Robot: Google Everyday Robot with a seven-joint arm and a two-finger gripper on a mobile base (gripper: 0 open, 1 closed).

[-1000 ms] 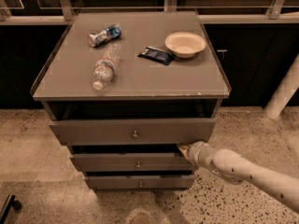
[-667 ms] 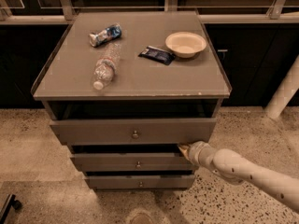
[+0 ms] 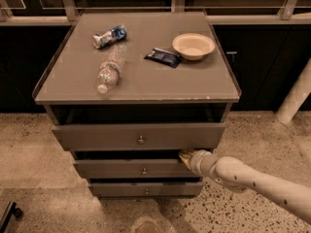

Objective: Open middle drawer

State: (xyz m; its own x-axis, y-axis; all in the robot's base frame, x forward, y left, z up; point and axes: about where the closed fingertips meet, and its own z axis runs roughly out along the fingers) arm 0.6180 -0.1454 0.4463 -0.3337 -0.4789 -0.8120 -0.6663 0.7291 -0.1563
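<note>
The middle drawer (image 3: pixel 126 169) is the second of three in a grey-brown cabinet, with a flat low front and a small round knob (image 3: pixel 144 171). It stands out a little, with a dark gap above its front. My gripper (image 3: pixel 186 155) comes in from the lower right on a white arm and sits at the top right edge of this drawer's front, just under the top drawer (image 3: pixel 97 136). Its tips reach into the gap there.
The cabinet top (image 3: pixel 146 81) holds a lying plastic bottle (image 3: pixel 109 71), a blue-silver drink can on its side, a dark snack packet (image 3: pixel 164 57) and a beige bowl (image 3: pixel 193 45). The bottom drawer (image 3: pixel 116 190) is slightly out. A white post (image 3: pixel 296 95) stands at right. Speckled floor lies around.
</note>
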